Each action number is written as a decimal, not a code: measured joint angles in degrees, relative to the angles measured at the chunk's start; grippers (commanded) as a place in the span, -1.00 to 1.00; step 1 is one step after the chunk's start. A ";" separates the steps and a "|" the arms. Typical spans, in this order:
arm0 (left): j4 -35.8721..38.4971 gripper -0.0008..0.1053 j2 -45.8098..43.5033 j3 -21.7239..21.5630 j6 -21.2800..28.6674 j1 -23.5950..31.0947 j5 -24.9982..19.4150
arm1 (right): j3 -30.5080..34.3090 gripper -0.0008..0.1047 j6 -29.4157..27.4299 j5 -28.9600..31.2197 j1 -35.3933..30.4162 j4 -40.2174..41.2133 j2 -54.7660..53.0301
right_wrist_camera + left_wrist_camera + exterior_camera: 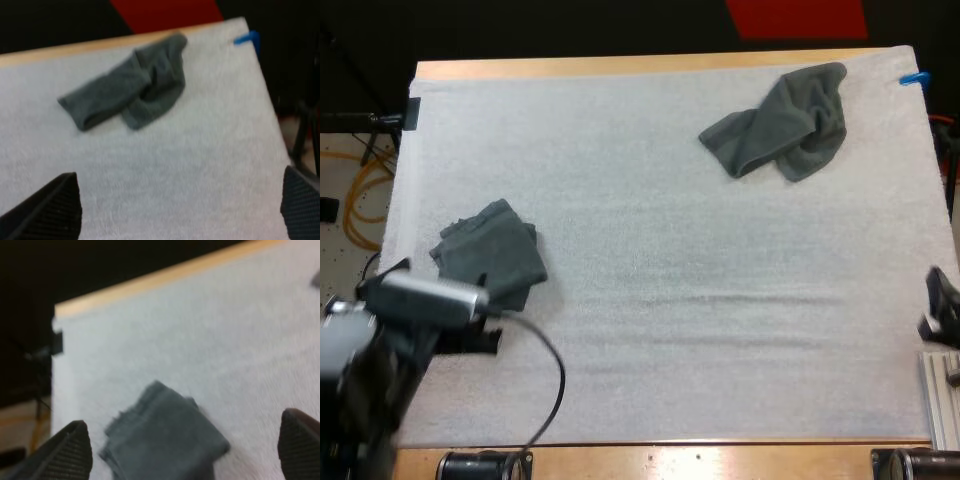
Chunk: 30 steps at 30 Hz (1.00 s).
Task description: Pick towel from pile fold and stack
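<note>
A wooden table (pixel 620 66) covered by a white mat (pixel 700 340), seen from above and behind two robot arms.

On the near left part of the mat lie two folded dark grey-green towels, one on the other. They make a compact, roughly square bundle with slightly uneven edges. The left claw (pixel 185 419) is poised just on the near side of these towels. In the left wrist view its two black fingers (pixel 67 452) stand wide apart, gripping nothing, with the folded towels lying on the mat ahead of them.

Far across the mat, near the far right corner, a crumpled dark grey-green towel (pixel 785 125) lies in a loose twisted heap, well apart from the folded ones. The right claw (pixel 180 172) sits at the right edge of the table, on the near side. In the right wrist view its fingers (pixel 50 212) are spread wide and empty, facing the crumpled towel from a distance and well short of it.

Judged from this layout, two towels appear folded and set down as the start of the stack. The crumpled towel looks untouched. It has yet to be picked up, folded, and placed on top of the folded towels.
</note>
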 measured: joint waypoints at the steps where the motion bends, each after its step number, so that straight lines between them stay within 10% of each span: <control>1: 0.00 0.40 -1.71 0.00 0.00 0.00 -0.68 | 0.00 0.50 -0.05 0.00 0.00 0.20 -2.22; 17: 8.66 0.40 -29.90 9.36 0.81 0.00 -2.17 | 5.76 0.49 -0.09 0.00 0.00 0.79 -24.06; 30: 19.29 0.40 -30.32 16.86 0.81 0.09 -3.15 | 9.80 0.49 0.08 0.22 0.00 2.82 -24.03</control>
